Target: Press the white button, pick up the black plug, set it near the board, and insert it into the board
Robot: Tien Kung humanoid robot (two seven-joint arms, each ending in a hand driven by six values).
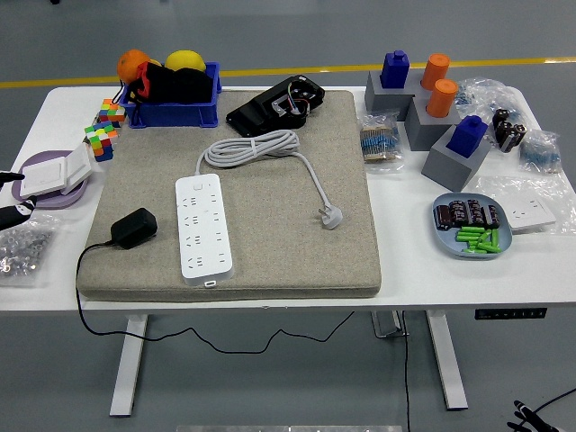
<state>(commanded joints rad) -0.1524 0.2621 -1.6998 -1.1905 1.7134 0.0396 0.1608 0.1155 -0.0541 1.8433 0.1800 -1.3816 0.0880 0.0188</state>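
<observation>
Centrally, a grey felt mat (pixel 270 198) covers the white surface (pixel 450 279). On it lies the white board (pixel 202 227), a multi-socket power strip set lengthwise, its white button (pixel 210 283) at the near end and its coiled white cable (pixel 256 148) at the far end. Just left of the board, apart from it, rests the black plug (pixel 134 228); its black cord hangs over the near edge. At the left border, only dark fingertips of the left hand (pixel 13 214) show; whether they are spread or curled cannot be told.

floor (pixel 270 36): grey (yellow line (pixel 504 63) across) | table (pixel 405 279): white, white legs
</observation>
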